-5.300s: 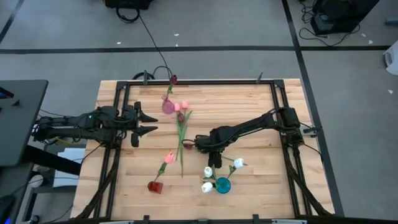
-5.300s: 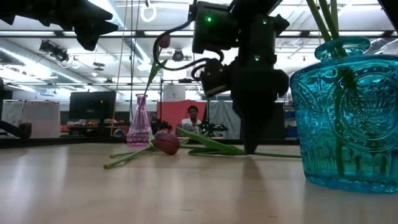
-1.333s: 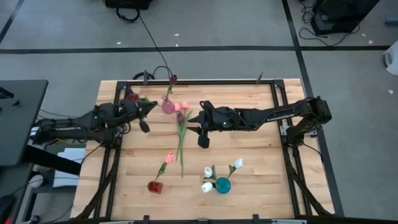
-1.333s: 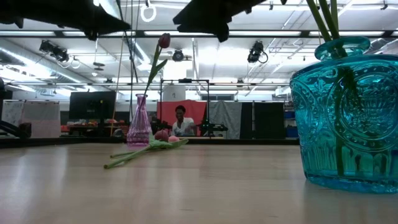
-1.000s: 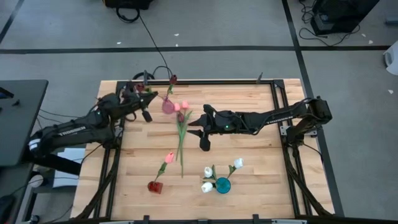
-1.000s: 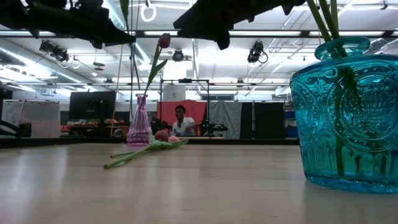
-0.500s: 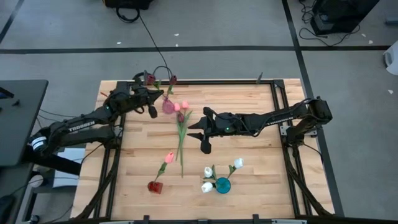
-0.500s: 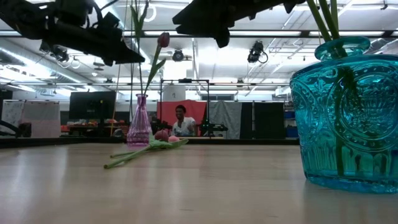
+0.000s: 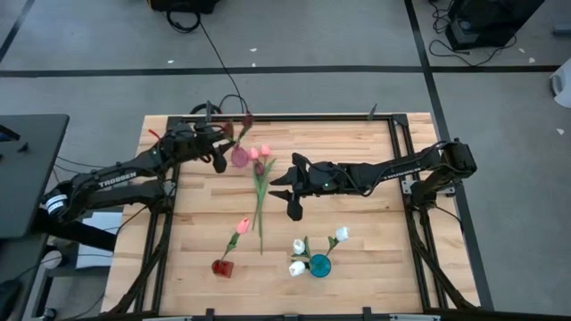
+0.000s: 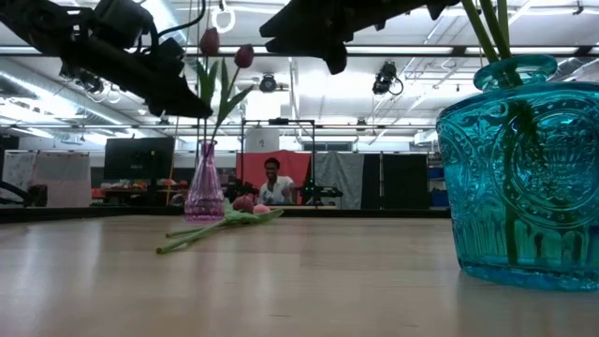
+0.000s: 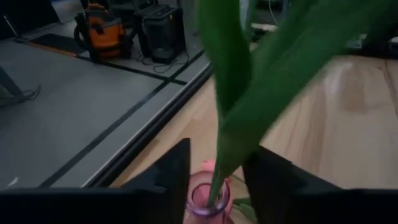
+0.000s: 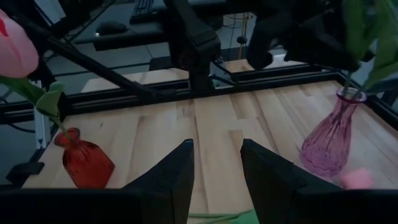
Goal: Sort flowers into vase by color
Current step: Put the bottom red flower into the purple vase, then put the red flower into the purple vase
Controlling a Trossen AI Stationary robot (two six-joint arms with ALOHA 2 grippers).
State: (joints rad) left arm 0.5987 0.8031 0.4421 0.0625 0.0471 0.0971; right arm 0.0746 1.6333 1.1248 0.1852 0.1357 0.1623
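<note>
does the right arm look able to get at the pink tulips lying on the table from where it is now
Probably yes. The right gripper hangs open well above and to the right of the pink tulips lying flat on the table, with nothing between them. The left gripper is busy at the pink vase, close by but off to the side.

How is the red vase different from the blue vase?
The red vase holds one pink tulip; the blue vase holds white tulips. The red vase stands nearer the left arm's side of the table, the blue vase nearer the right arm's side. The red vase looks smaller from above; the blue vase looks rounder. Both are see-through, stand upright and sit on the same table top.
</note>
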